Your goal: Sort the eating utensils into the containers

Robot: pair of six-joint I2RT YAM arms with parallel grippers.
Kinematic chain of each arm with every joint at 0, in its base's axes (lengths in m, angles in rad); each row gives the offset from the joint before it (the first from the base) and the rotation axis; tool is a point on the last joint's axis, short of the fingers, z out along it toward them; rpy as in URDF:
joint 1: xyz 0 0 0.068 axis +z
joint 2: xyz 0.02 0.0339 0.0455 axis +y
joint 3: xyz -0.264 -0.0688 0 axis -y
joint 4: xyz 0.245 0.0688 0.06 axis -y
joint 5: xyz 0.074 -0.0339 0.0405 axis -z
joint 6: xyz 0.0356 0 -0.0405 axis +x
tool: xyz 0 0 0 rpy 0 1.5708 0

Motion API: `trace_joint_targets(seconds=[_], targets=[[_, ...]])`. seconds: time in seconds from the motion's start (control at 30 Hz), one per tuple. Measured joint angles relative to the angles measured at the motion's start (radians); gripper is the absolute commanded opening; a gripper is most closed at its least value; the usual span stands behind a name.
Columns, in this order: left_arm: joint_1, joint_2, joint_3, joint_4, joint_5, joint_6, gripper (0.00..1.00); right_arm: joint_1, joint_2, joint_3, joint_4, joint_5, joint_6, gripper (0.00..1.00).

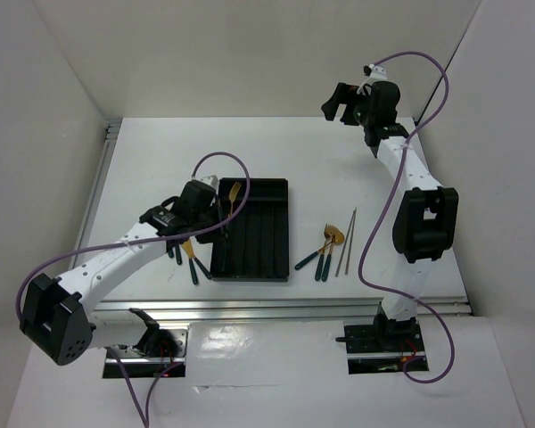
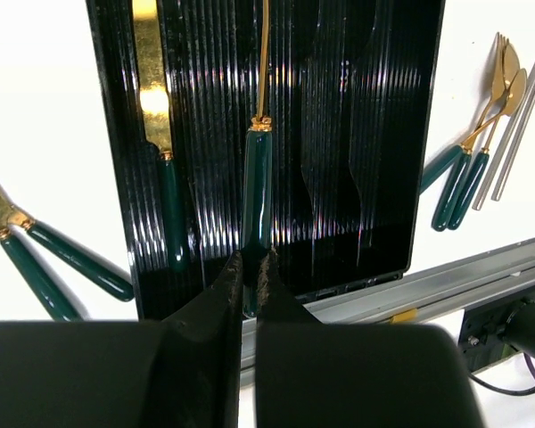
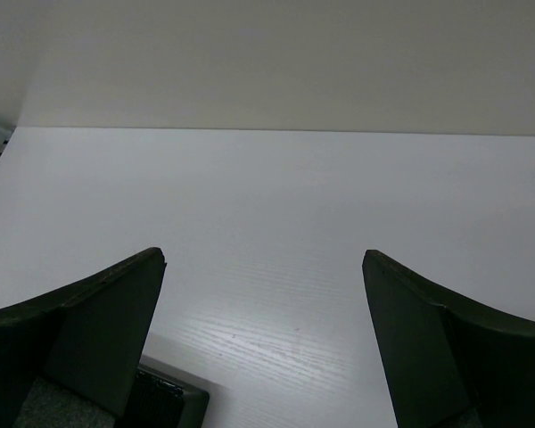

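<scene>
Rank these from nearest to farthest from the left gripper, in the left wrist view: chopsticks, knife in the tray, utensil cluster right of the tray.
1. Knife, in the left compartment of the tray.
2. Utensil cluster, right of the tray.
3. Chopsticks, farthest right.

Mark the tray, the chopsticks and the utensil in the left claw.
Tray [image 1: 267, 234], top view, bare right-hand compartment.
Chopsticks [image 1: 346, 242], top view, mid-length.
Held utensil [image 2: 257, 187], left wrist view, teal handle.
</scene>
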Motion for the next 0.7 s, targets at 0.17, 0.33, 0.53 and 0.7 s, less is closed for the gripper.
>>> trace_joint_targets(seconds=[0.17,0.33,0.53,0.7], targets=[[0.0,0.035,0.005,0.014,0.001,0.0,0.0,0.0,0.0,0.0,0.0,0.0,0.0,1.0],[0.0,0.04,0.005,0.015,0.001,0.0,0.0,0.0,0.0,0.0,0.0,0.0,0.0,1.0],[0.0,0.04,0.005,0.018,0.0,0.0,0.0,0.0,0.0,0.0,0.0,0.0,0.0,1.0],[0.0,0.047,0.006,0.021,0.0,0.0,0.0,0.0,0.0,0.0,0.0,0.0,0.0,1.0]])
